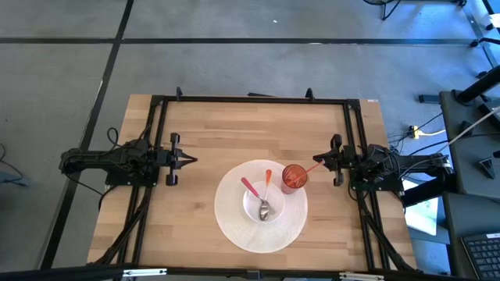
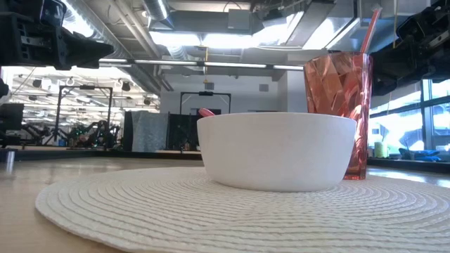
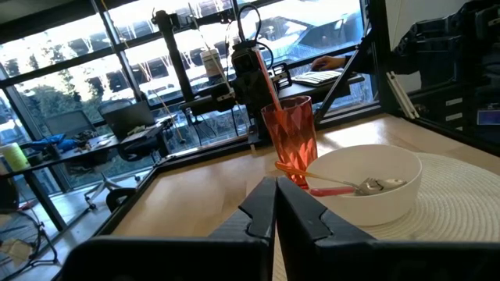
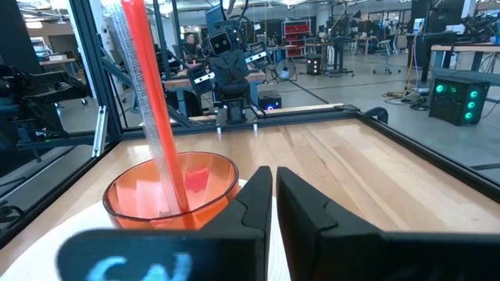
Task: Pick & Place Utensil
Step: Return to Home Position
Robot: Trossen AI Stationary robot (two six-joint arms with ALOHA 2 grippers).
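A white bowl (image 1: 264, 204) stands on the middle of a round white woven placemat (image 1: 234, 226). In it lie a metal spoon with an orange handle and a pink-handled utensil; both handles lean on the bowl's far rim. A red faceted cup (image 1: 294, 176) stands on the mat's far right part, with a red straw (image 1: 311, 167) leaning toward my right gripper (image 1: 322, 161). That gripper is shut and hovers just right of the cup (image 4: 172, 187), touching nothing. My left gripper (image 1: 194, 160) is shut and stays left of the mat, pointing at the bowl (image 3: 367, 187).
A black frame (image 1: 250, 99) runs around the wooden table top. Bare wood lies between my left gripper and the mat and along the far edge. The straw's top end (image 4: 133, 23) rises close beside my right gripper's fingers.
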